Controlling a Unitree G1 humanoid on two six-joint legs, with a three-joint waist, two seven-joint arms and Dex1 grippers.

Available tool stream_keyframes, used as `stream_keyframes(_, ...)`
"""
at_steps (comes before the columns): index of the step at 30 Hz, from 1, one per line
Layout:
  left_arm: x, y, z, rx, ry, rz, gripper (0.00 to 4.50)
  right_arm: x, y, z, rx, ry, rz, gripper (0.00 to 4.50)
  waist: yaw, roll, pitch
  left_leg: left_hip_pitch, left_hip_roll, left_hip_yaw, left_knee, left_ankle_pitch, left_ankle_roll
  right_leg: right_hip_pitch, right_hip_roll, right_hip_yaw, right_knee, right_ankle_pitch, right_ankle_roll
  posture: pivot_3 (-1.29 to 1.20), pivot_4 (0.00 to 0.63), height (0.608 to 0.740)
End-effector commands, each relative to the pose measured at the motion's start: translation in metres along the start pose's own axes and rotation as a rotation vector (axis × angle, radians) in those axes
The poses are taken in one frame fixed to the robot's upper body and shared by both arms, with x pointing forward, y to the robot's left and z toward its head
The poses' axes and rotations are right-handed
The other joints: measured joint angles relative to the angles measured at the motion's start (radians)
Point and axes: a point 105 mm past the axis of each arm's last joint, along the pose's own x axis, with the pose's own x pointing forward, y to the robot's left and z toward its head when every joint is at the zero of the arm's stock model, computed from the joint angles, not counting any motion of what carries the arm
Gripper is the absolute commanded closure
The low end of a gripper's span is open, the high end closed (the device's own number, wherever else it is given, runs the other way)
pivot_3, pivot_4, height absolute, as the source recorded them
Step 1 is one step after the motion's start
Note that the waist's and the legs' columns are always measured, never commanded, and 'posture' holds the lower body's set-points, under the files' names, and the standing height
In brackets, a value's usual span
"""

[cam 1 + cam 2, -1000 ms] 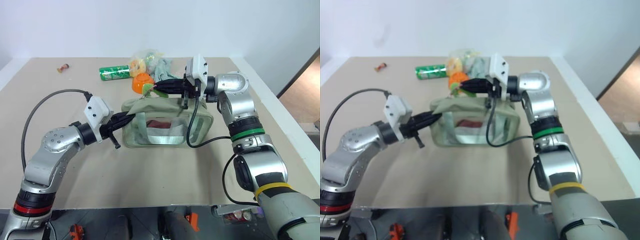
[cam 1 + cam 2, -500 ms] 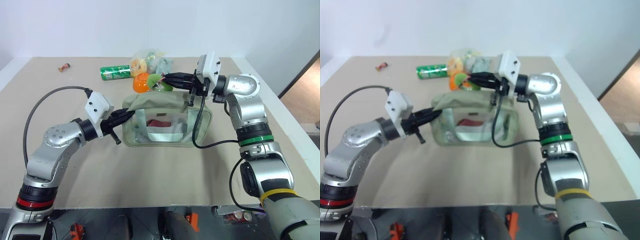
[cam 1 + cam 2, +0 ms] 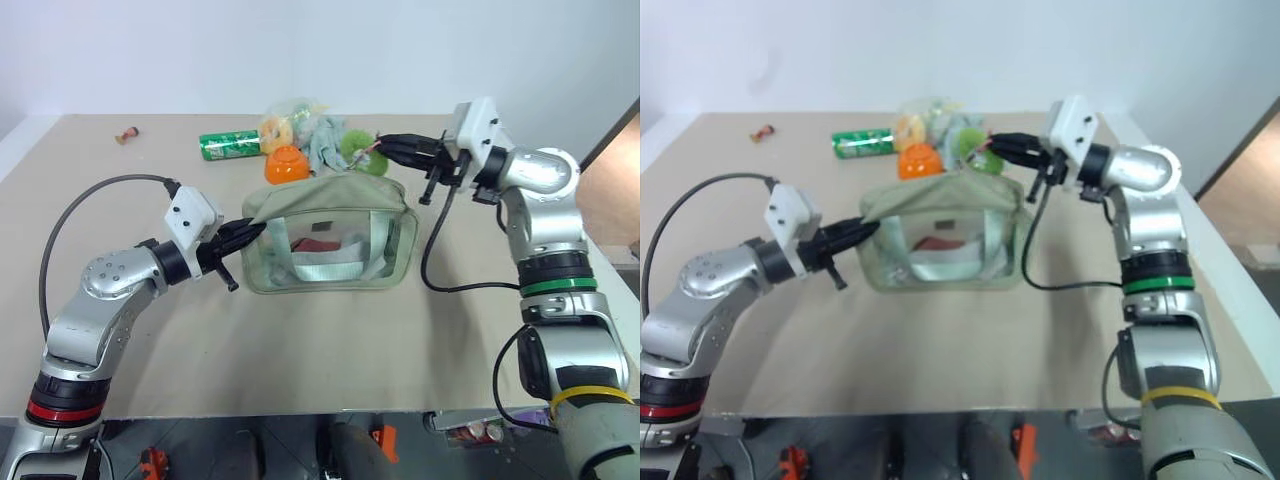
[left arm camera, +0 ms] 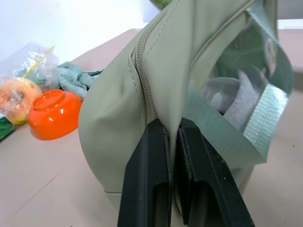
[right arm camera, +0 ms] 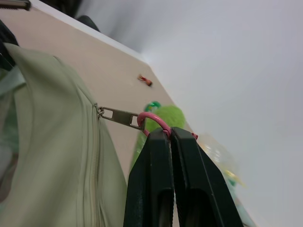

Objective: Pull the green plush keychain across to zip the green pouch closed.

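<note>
Moved: right gripper (image 3: 385, 146) has swung rightward, drawing the green plush keychain (image 3: 361, 157) toward the green pouch's (image 3: 330, 235) right end
Right gripper: fingers pinched on the keychain's pink ring
Left gripper (image 3: 252, 230): clamped on the pouch's left end
Pouch: mid-table, before the orange bowl (image 3: 286, 163)

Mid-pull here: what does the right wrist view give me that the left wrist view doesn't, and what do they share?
Right wrist view only: the right gripper shut on the pinkish-red metal ring of the fuzzy lime-green plush keychain, with the metal zipper pull drawn taut from the pouch top.

Left wrist view only: the left gripper pinching the pouch's fabric end beside the zipper teeth, plus the orange bowl and the pale green webbing strap.

Shared: the pale sage-green fabric pouch and the beige table.
</note>
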Motion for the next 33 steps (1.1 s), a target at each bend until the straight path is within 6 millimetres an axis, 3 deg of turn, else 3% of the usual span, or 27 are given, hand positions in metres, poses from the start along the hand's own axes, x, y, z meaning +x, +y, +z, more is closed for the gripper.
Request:
stream_keyframes(1,-0.008,0.014,0.002,0.003,0.008,0.073,4.50,-0.043,-0.032,0.006,-0.050,0.033,-0.184,4.49,0.001,0.000,0.000,0.000,0.000,0.000,0.000,0.000,0.000,0.000,0.000,0.000,0.000,0.000,0.000,0.00,0.150,0.740)
stream_keyframes(6,-0.007,0.015,0.003,0.012,0.010,0.075,4.50,-0.088,-0.029,-0.024,-0.027,0.204,-0.301,4.49,-0.003,0.000,0.000,0.001,0.000,0.001,-0.001,0.000,0.000,0.000,0.000,0.001,0.000,0.000,0.000,0.00,0.150,0.740)
stream_keyframes(13,-0.006,0.016,0.004,0.022,0.014,0.074,4.50,-0.129,-0.015,-0.052,-0.067,0.419,-0.396,4.49,0.001,0.000,0.000,0.001,-0.001,0.000,-0.001,0.001,-0.001,0.000,0.000,0.001,0.000,0.000,0.001,0.00,0.150,0.740)
stream_keyframes(17,-0.006,0.017,0.003,0.026,0.018,0.075,4.50,-0.122,-0.005,-0.056,-0.040,0.428,-0.417,4.49,-0.001,0.000,0.000,0.002,-0.002,0.002,0.000,0.001,-0.001,0.001,0.000,0.002,0.000,0.000,0.001,0.00,0.150,0.740)
stream_keyframes(22,-0.004,0.014,0.003,0.029,0.019,0.071,4.50,-0.113,0.031,-0.080,0.009,0.487,-0.373,4.49,0.002,0.000,0.000,0.002,-0.002,0.000,0.000,0.001,-0.001,0.002,0.000,0.000,0.000,0.000,0.002,0.00,0.150,0.740)
stream_keyframes(28,-0.003,0.014,0.004,0.032,0.017,0.068,4.50,-0.097,0.065,-0.088,0.073,0.468,-0.305,4.49,-0.001,0.000,0.000,0.003,-0.003,0.001,0.000,0.001,-0.001,0.002,0.000,0.001,0.000,0.000,0.002,0.00,0.150,0.740)
stream_keyframes(33,-0.001,0.013,0.005,0.033,0.013,0.066,4.50,-0.096,0.074,-0.094,0.087,0.480,-0.277,4.49,-0.001,0.000,0.000,0.004,-0.002,0.000,0.000,0.002,-0.001,0.003,0.001,0.000,0.000,0.000,0.002,0.00,0.150,0.740)
